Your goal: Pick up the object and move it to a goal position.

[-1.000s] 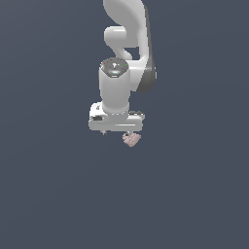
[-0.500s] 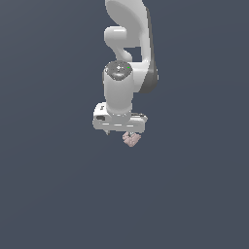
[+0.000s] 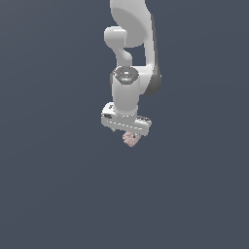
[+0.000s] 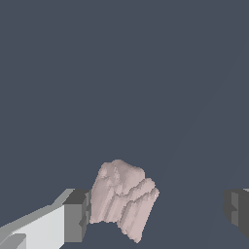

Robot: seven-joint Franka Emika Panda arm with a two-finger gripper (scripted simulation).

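The object [image 3: 130, 139] is a small pale pink, lumpy blob just under the white gripper [image 3: 127, 133] in the exterior view. In the wrist view the object [image 4: 122, 197] sits between the two grey finger pads [image 4: 75, 216]. It is close against one pad, and a wide gap separates it from the other pad at the frame's edge. The gripper [image 4: 155, 214] is open around the object, not closed on it. The fingertips are mostly hidden under the hand in the exterior view.
A plain dark grey-blue surface [image 3: 58, 194] fills both views. The white arm [image 3: 131, 29] rises behind the gripper to the top of the exterior view.
The gripper has shifted slightly toward the exterior view's right and lower, closer over the object. The object itself has stayed where it was.
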